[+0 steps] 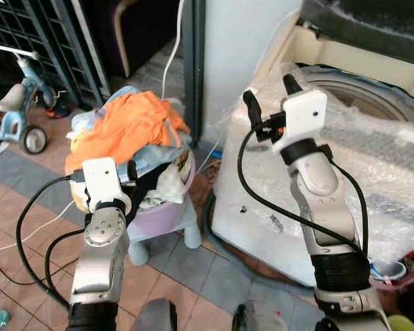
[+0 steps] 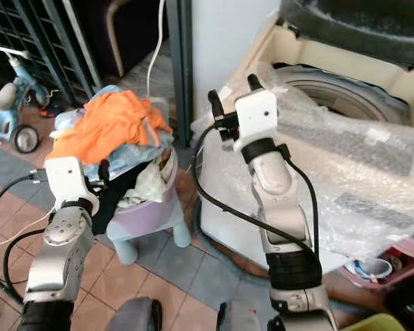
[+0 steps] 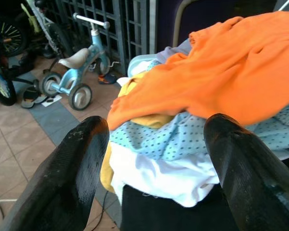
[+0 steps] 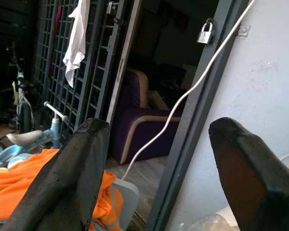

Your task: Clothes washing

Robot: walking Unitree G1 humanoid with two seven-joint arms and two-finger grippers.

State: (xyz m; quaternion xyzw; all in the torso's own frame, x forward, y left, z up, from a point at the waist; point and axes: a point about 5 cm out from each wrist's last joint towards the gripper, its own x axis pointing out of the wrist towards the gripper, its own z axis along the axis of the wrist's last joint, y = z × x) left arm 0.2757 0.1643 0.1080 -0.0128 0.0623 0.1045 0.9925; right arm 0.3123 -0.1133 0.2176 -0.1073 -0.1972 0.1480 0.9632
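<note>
At far left, a small pale-blue tricycle [image 1: 17, 110] with a cream seat stands on tiled floor beside a dark metal grille [image 1: 48, 41]. Next along, the left gripper [image 3: 154, 159] hovers low over the near side of the laundry basket [image 1: 169, 210], its two matte, grainy black fingers spread apart and holding nothing. The basket is lilac plastic, rounded, set on a pale-blue stool [image 1: 186, 234] whose top is mostly hidden. The clothes [image 1: 134, 124] are heaped above the rim: a crumpled orange garment on top, a dotted light-blue fabric, white cloth and a dark piece beneath; the lower layers cannot be told apart.

A white cable [image 4: 182, 101] hangs down a dark door frame carrying a padlock [image 4: 205, 32]. The right gripper [image 1: 270, 96] is raised level with the washing machine's near corner, fingers parted and empty. The washing machine [image 1: 262, 200], cream-coloured, is draped in crinkled bubble wrap [image 1: 372, 152]; its round drum opening shows uncovered beyond the plastic's edge and is cut off at right.
</note>
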